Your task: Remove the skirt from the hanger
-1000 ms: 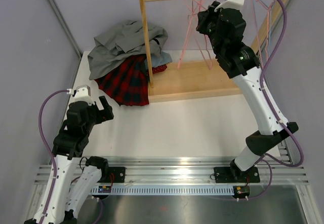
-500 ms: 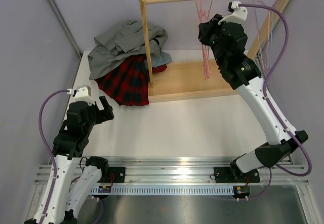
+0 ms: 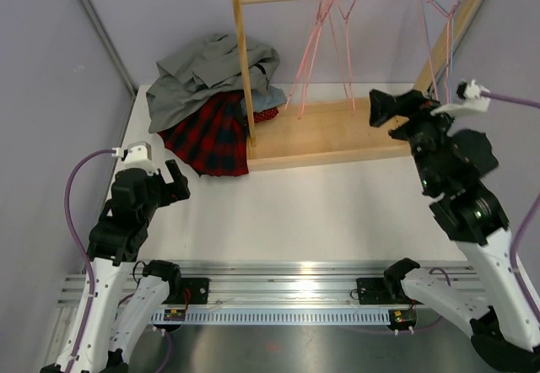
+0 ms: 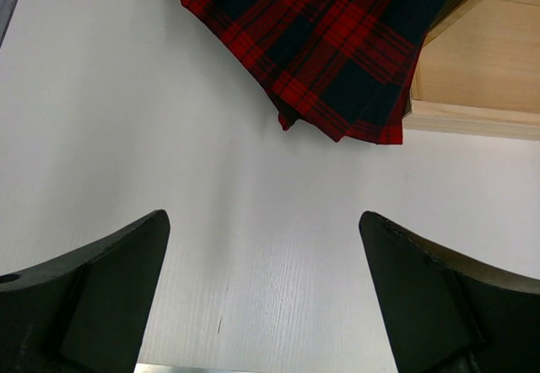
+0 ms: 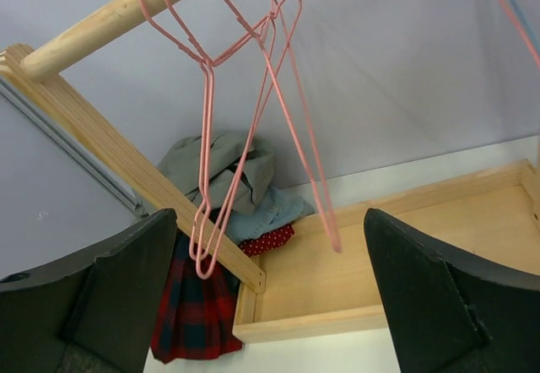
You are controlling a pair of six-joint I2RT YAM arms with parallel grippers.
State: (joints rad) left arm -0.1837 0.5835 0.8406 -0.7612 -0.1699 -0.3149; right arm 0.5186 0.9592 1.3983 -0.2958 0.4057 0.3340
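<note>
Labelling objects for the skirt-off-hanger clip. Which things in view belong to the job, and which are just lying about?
Job:
- tartan skirt, off any hanger, lying flat
- pink wire hangers, hanging bare

Lying about:
- grey garment, heaped over the skirt's far end
- light blue cloth
- red dotted cloth
- wooden rack, holding the hangers

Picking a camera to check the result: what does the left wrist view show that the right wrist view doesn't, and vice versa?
Only left wrist: the open left pincer. Only right wrist: the open right pincer, thin pink wire hangers hanging bare on the round wooden rail, and a crumpled grey garment. Both: the pleated red-and-navy tartan skirt lying on the white table beside the pale wooden rack base.
</note>
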